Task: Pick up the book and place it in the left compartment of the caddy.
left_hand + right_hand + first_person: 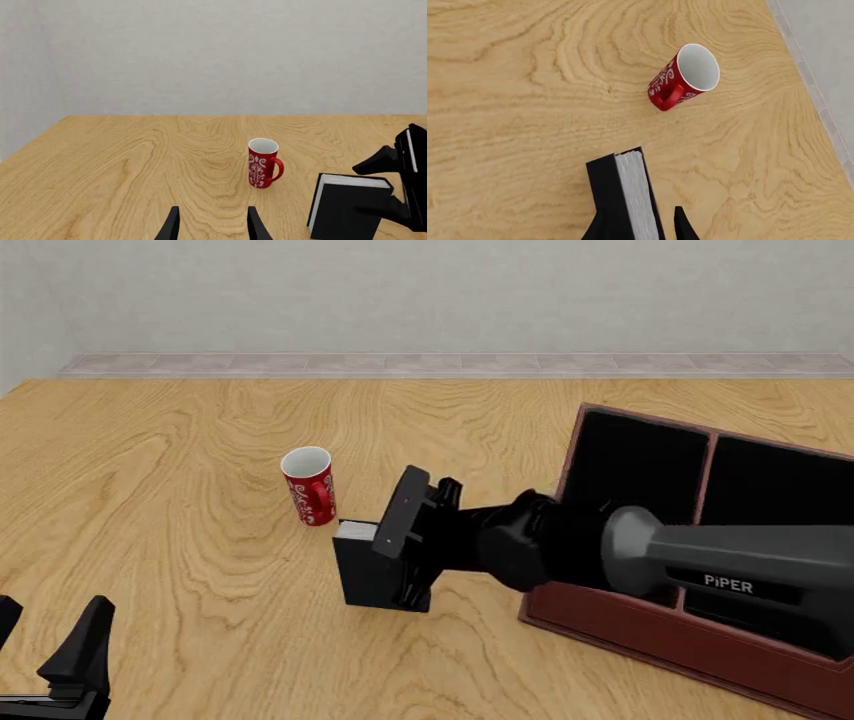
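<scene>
The book (371, 575) stands upright on the wooden surface (174, 540) near the middle of the front view, with its white page edge facing up. The right gripper (407, 540) is right at the book, much closer than the other arm. In the right wrist view its two fingers (682, 227) sit on either side of the book's near end, a little apart, with the book between them. I cannot tell if they are squeezing it yet, and the book seems to rest on the surface. The book's long side runs straight away from the fingers. The left gripper (54, 660) waits in the lower left of the front view, spread open and holding nothing, well apart from the book. A red mug (310, 486) with white patterns stands just up and left of the book, close but not touching. The caddy (694, 640) is on the right side of the frame, and its left compartment (634, 465) is partly hidden behind the right arm. I think the mug is not in the way, because the book must go right.
</scene>
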